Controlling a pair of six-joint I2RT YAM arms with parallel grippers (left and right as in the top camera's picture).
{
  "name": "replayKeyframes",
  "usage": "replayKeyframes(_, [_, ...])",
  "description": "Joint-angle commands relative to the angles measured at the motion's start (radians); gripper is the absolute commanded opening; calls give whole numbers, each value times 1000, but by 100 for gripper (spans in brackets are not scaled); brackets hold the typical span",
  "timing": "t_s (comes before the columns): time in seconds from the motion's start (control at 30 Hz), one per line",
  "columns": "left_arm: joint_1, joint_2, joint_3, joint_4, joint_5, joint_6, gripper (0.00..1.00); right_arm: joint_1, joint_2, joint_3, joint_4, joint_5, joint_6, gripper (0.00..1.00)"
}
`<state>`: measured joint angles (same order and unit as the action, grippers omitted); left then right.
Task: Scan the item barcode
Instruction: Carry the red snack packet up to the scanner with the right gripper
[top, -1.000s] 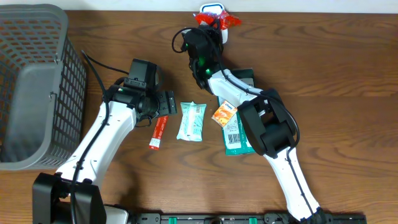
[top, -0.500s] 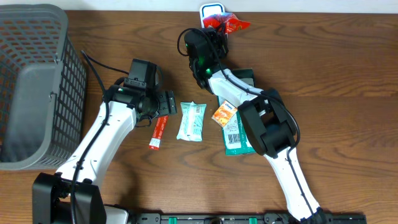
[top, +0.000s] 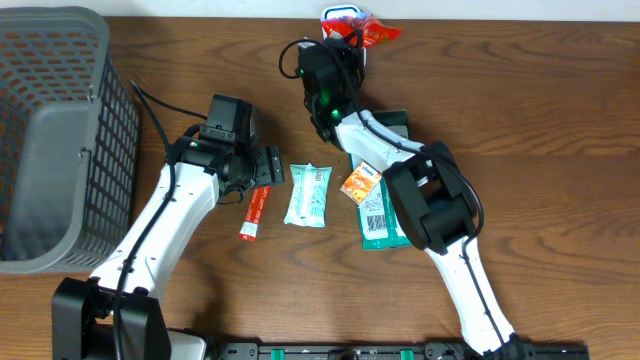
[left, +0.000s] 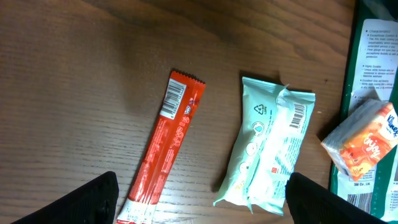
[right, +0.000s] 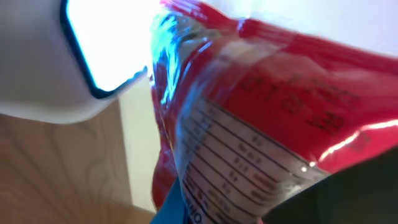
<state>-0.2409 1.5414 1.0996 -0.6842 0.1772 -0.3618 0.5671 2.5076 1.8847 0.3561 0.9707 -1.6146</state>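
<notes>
My right gripper (top: 347, 42) is shut on a crinkled red packet (top: 373, 33) at the far edge of the table. It holds the packet right against the white scanner (top: 338, 14). In the right wrist view the red packet (right: 280, 106) fills the frame, its printed table facing the camera, and the scanner's bright window (right: 102, 53) is at the upper left. My left gripper (top: 266, 166) hangs open over a red stick packet (left: 165, 149) and a mint-green packet (left: 271, 149) that shows a barcode. Nothing is between its fingers (left: 93, 200).
A grey mesh basket (top: 50, 130) fills the left side. An orange tissue pack (top: 360, 183) lies on a green packet (top: 385, 220) in the middle of the wooden table, under the right arm.
The red packet has shifted slightly right and up beside the scanner. The left arm has not moved.
</notes>
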Motion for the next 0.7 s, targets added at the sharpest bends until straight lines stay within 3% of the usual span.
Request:
replayKeyframes(0.0, [2, 1, 10, -4, -6, 10, 87, 0, -132, 15, -133, -32, 224, 1])
replayKeyframes(0.3, [2, 1, 8, -3, -6, 10, 87, -14, -416, 15, -687, -214, 895, 1])
replayKeyframes(0.53, [2, 1, 8, -3, -6, 10, 87, -69, -621, 15, -1038, -361, 1229, 1])
replayKeyframes(0.67, [2, 1, 8, -3, -6, 10, 87, -157, -724, 15, -1263, -566, 1455, 1])
